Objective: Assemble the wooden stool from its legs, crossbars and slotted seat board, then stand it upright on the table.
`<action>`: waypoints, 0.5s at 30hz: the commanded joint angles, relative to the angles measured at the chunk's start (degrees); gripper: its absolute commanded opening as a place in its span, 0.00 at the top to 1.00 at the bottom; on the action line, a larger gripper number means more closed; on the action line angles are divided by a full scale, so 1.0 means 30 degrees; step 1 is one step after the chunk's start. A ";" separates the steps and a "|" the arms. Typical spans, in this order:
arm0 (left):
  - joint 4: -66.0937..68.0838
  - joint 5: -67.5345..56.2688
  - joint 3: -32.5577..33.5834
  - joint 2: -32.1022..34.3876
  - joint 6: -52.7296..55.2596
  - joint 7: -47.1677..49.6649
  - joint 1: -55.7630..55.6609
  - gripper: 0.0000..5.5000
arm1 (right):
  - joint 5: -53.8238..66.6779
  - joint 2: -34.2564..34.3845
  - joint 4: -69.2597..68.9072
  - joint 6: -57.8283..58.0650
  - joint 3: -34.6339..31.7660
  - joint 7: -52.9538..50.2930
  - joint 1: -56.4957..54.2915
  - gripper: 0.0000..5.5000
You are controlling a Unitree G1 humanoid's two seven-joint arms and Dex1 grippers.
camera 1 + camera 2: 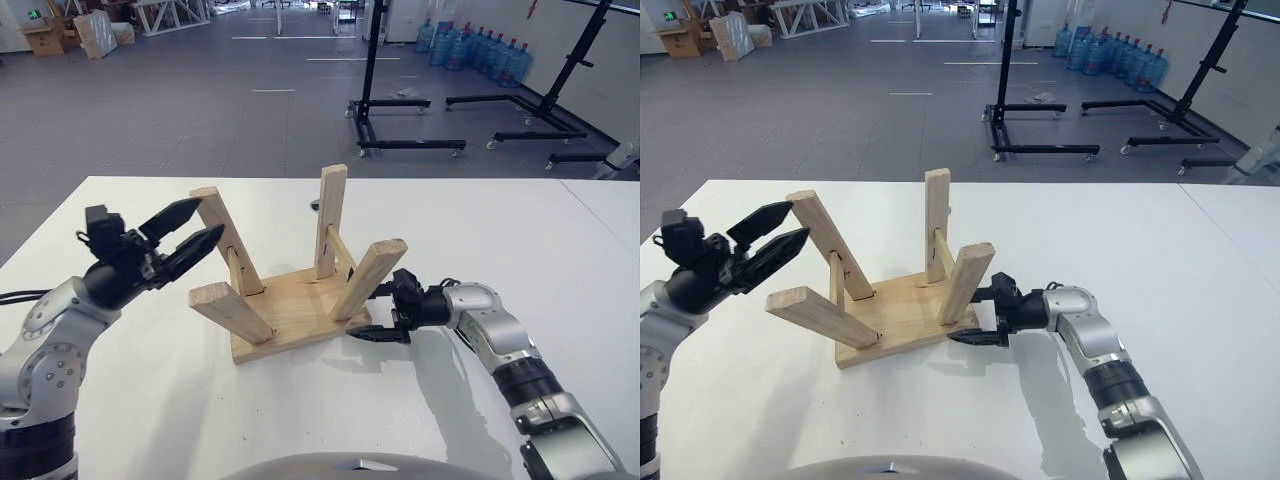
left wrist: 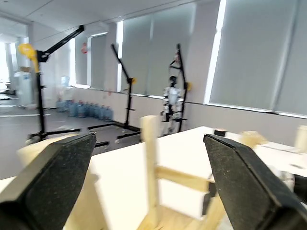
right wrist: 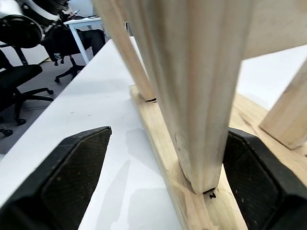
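The place is a large robotics lab hall. A white table (image 1: 560, 250) fills the foreground, with bare grey floor (image 1: 150, 120) beyond it. Black wheeled gantry frames (image 1: 372, 70) and blue water jugs (image 1: 490, 55) stand at upper right, cardboard boxes (image 1: 45, 38) at upper left. At the centre of the left wrist view, a humanoid robot (image 2: 172, 100) hangs beside shaded windows (image 2: 249, 52).
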 commanded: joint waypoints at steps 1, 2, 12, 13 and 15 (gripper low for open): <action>0.0729 0.1136 0.0613 0.0547 -0.0504 -0.0463 0.0726 0.26 | 0.0081 0.0235 -0.1204 0.0197 -0.0201 -0.0810 0.0926 0.37; 0.0675 0.1203 0.0563 0.0463 -0.0561 -0.0492 0.0710 0.26 | -0.0016 0.0575 -0.1180 0.0091 -0.0195 -0.1192 0.0963 0.39; 0.1408 0.3698 -0.0187 0.0906 -0.1273 -0.1077 0.1236 0.26 | -0.0183 0.0789 -0.1415 0.0002 -0.0178 -0.1643 0.0934 0.73; 0.1456 0.3744 -0.0151 0.0871 -0.1325 -0.1154 0.1182 0.26 | -0.0163 0.0743 -0.1296 0.0015 -0.0192 -0.1553 0.0847 0.74; 0.1640 0.3826 -0.0208 0.0822 -0.1435 -0.1221 0.1034 0.26 | -0.0206 0.0859 -0.0917 -0.0223 -0.0357 -0.1698 0.0598 0.75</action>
